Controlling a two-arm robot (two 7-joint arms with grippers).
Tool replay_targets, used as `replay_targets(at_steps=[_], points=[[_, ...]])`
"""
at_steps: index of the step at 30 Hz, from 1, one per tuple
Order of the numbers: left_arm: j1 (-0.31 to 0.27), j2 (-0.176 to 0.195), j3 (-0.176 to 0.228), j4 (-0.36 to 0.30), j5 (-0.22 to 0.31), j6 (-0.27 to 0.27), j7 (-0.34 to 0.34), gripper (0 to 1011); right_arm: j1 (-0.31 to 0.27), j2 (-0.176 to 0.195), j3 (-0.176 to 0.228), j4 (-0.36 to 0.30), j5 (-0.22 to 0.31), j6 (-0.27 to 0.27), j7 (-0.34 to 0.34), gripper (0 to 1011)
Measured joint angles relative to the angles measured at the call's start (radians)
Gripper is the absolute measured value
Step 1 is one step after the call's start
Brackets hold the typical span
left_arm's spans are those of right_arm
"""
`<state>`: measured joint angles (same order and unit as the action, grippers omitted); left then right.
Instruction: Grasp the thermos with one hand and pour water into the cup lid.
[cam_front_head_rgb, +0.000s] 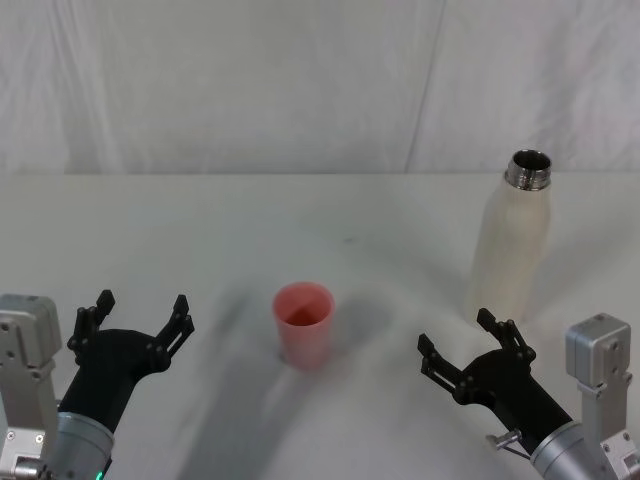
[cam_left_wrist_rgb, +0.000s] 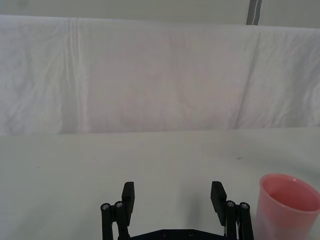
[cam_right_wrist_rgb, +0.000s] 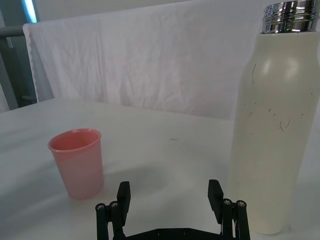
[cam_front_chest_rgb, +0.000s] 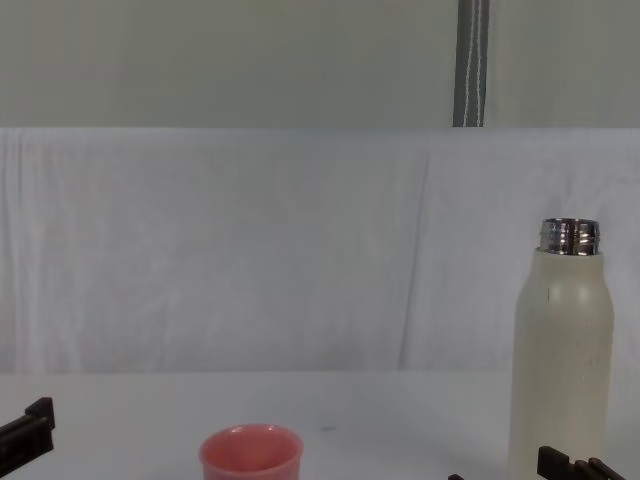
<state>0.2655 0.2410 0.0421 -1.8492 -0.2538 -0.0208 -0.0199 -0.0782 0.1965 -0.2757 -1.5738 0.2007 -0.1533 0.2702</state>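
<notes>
Thermos (cam_front_head_rgb: 511, 240) stood upright on white table (cam_front_head_rgb: 200, 240), toward the right and farther back, steel neck uncapped and open at the top. Cup lid (cam_front_head_rgb: 304, 324) sat upright near the middle of the table, mouth up, well apart from the thermos and closer to the robot. Inside of the cup looked pink; whether it held any water could not be told.

Right hand (cam_front_head_rgb: 471, 351) hovered low at the near right, fingers spread wide and grasping nothing, just in front of the thermos base without touching it. Seen from the right wrist, the right hand (cam_right_wrist_rgb: 171, 196) pointed between cup lid (cam_right_wrist_rgb: 77, 162) and thermos (cam_right_wrist_rgb: 274, 130), the bottle rising tall just beside one finger, faint scuffs marking its cream side.

Left hand (cam_front_head_rgb: 138, 318) held at the near left, likewise released, fingers apart and empty, well apart from the cup. From the left wrist, left hand (cam_left_wrist_rgb: 173, 196) faced the bare table with the cup lid (cam_left_wrist_rgb: 287, 207) just off to one side.

Chest view caught thermos (cam_front_chest_rgb: 561, 345) at right and cup lid (cam_front_chest_rgb: 251, 451) low near centre, white cloth (cam_front_chest_rgb: 250, 250) draped behind the table, grey pole (cam_front_chest_rgb: 471, 62) above it.
</notes>
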Motion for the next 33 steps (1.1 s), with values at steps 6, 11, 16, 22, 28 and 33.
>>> replay_targets(at_steps=[6,11,16,22,28,33], points=[[0.0,0.0,0.0,0.0,0.0,0.0,0.0,1001,0.0,0.0,0.0,0.0,0.0,0.0,0.0,1001],[0.0,0.0,0.0,0.0,0.0,0.0,0.0,1001,0.0,0.0,0.0,0.0,-0.001,0.0,-0.001,1001],[0.0,0.0,0.0,0.0,0.0,0.0,0.0,1001,0.0,0.0,0.0,-0.001,-0.001,0.0,-0.001,1001],[0.0,0.0,0.0,0.0,0.0,0.0,0.0,1001,0.0,0.0,0.0,-0.001,-0.001,0.0,-0.001,1001],[0.0,0.0,0.0,0.0,0.0,0.0,0.0,1001,0.0,0.0,0.0,-0.001,-0.001,0.0,-0.001,1001],[0.0,0.0,0.0,0.0,0.0,0.0,0.0,1001,0.0,0.0,0.0,-0.001,-0.001,0.0,-0.001,1001]])
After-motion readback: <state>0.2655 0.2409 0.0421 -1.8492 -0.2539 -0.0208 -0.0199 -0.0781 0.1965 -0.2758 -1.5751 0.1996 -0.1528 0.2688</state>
